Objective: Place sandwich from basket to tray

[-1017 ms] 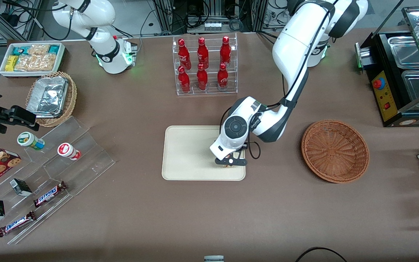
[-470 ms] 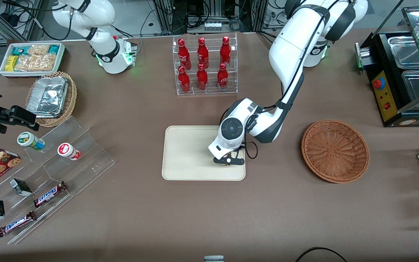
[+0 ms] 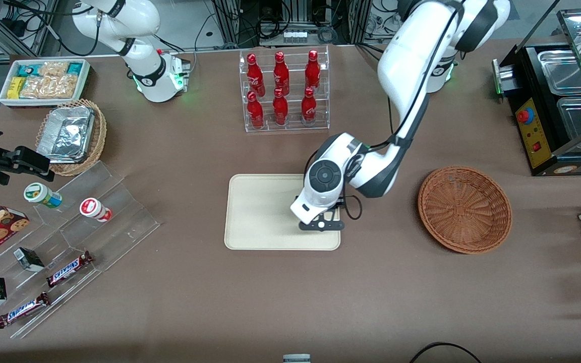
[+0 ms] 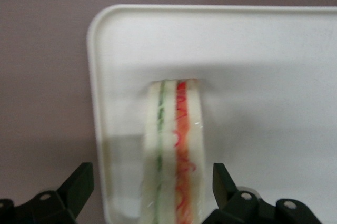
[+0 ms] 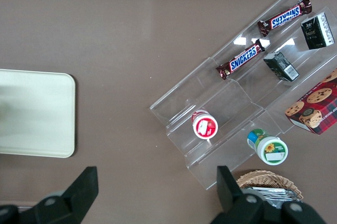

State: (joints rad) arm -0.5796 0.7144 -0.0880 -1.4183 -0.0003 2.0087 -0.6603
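1. Now we're at the release: the sandwich [image 4: 175, 150] stands on its edge on the tray [image 4: 253, 50], green and red filling stripes facing up at the wrist camera.
2. The gripper [image 4: 152, 192] hangs straight above it with its fingers [image 4: 79, 184] spread wide, one on each side and clear of the bread, so nothing is clamped.
3. The sandwich sits near a rounded corner of the tray, close to the rim there but inside it.
4. From the front, the gripper [image 3: 322, 225] hides the sandwich completely; it hovers over the tray [image 3: 260, 212] at the end nearest the basket [image 3: 464, 209].
5. The basket shows bare weave all the way round, nothing in it, and it lies well apart from the tray toward the working arm's end of the table.
6. My read: the placing is all but done and only the retreat is left.
7. The next move calls for a clean vertical lift, keeping the fingers wide so neither one clips the bread and knocks the wedge over.
8. Risk, as I judge it: a sandwich balanced on its edge looks tippy, so any sideways drift on the way up could topple it.
9. Arm pose: the upper link reaches in from the table's back edge, the forearm folds over at the elbow, and the wrist points straight down over the tray.
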